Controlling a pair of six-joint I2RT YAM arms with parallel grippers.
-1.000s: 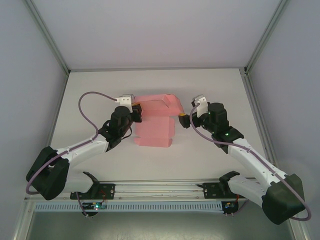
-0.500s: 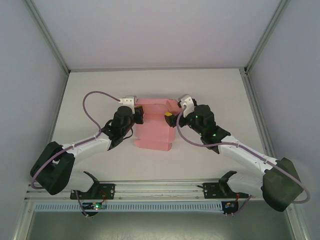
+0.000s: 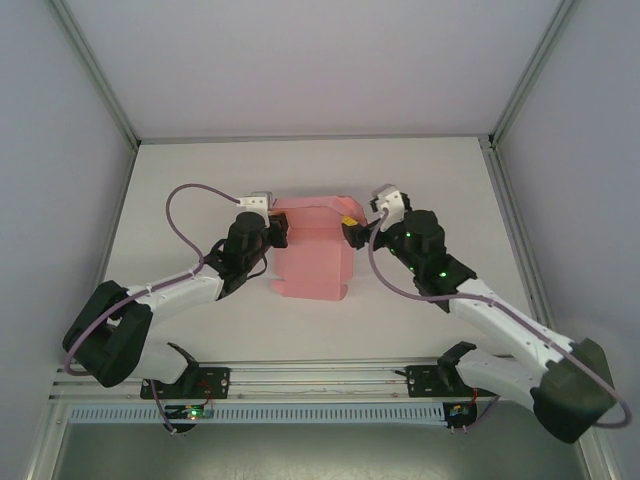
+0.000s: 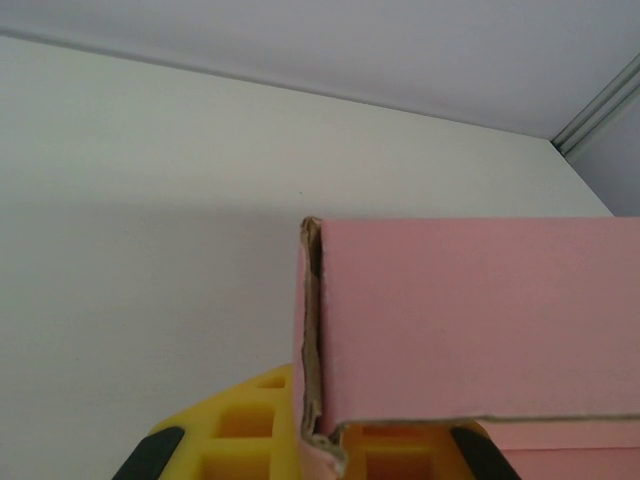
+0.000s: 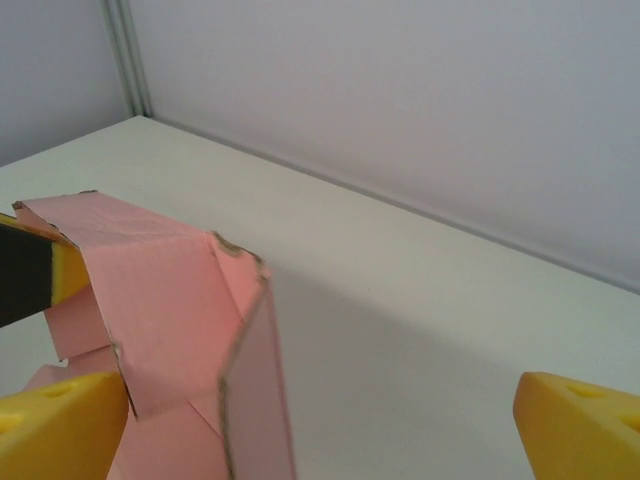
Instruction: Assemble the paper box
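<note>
From above, a pink paper box [image 3: 310,262], partly folded, lies at the middle of the white bench [image 3: 180,190]. The left hand [image 3: 277,228] meets the box's far left corner and the right hand [image 3: 350,230] meets its far right corner. Both arms reach in from the near edge.

From the left wrist, the left hand [image 4: 320,450] is clenched on the box [image 4: 470,320]. A thin standing edge of card is pinched between its yellow fingers [image 4: 240,440], and a pink panel stretches away to the right above the bench [image 4: 150,200].

From the right wrist, the right hand [image 5: 315,410] is released, its yellow fingers [image 5: 60,430] spread wide. A raised, creased flap of the box [image 5: 170,290] stands just beside the left finger, well apart from the right one, with bare bench [image 5: 420,300] beyond.
</note>
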